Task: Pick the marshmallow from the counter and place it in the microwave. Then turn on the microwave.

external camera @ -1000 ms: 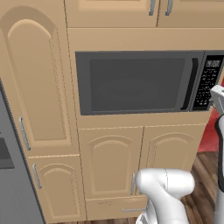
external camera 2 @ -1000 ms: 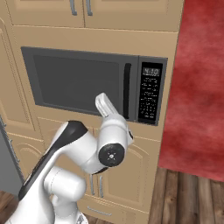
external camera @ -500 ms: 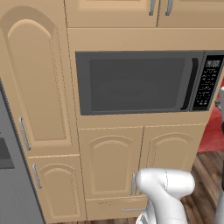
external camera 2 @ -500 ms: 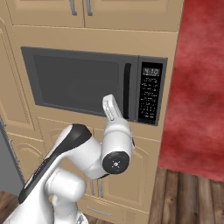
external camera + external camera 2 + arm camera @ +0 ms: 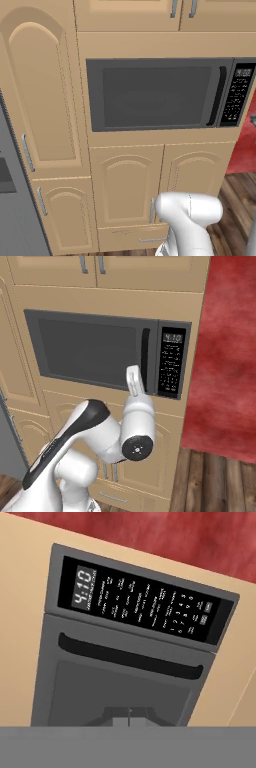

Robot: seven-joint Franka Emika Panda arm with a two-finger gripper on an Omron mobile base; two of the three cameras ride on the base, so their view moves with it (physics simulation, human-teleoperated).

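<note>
Microwave [image 5: 107, 351] stands just ahead of the gripper [image 5: 134, 380], door closed; marshmallow presumably inside. Jaws are pinched together, empty. Button panel [image 5: 140, 602] looks rigid; a light fingertip press should do.

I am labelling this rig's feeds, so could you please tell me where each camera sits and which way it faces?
Left base view: behind the arm on its left, facing the microwave in tan cabinets; a white arm link rises lower right.
Right base view: behind the arm on its right, facing the same microwave, with the red wall beside; the arm rises lower left, and the shut tool points at the door.
Hand view: on the hand, rolled sideways, close on the button panel and handle.
All three share the microwave.
</note>
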